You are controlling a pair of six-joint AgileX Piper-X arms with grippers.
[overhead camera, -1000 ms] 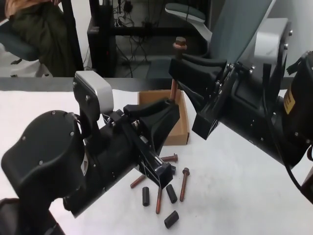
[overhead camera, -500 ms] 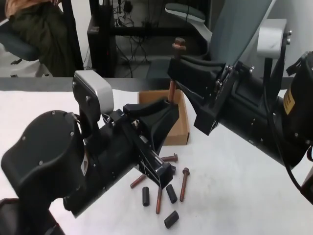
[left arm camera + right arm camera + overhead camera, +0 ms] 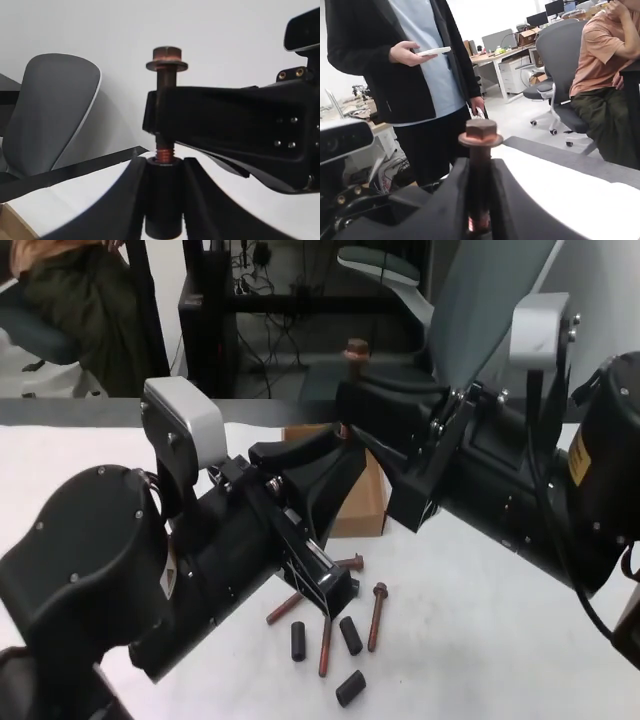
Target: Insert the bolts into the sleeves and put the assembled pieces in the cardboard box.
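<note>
Down and a little toward the left arm is where the right arm has gone over the last second. It has carried its bolt [image 3: 165, 75] lower, so the hex head sits lower in the high view than before. The left arm has barely shifted, and the loose parts lie as they did.

Nearest me, on the smooth white bench [image 3: 480, 620], are four loose bolts [image 3: 376, 616] in a coppery metal. Four loose sleeves [image 3: 350, 635] in matte black are scattered among them, some just beside each other.

Above and beyond these, the left pincer [image 3: 162, 165] is closed on a sleeve [image 3: 161, 200]. This is a dull black cylinder held upright between two curved, matte black fingers.

The bolt stands upright directly over it. It has a flanged hex head on top, a smooth shank, and a bright threaded end right at the sleeve's mouth. I cannot tell how far the thread has gone in.

The right pincer [image 3: 479, 167] is clamped on the shank below the head, and its black fingers press in from both sides.

Beyond the left pincer, an open box [image 3: 365, 505] of plain brown cardboard rests on the bench. Part of it is hidden by the two arms.
</note>
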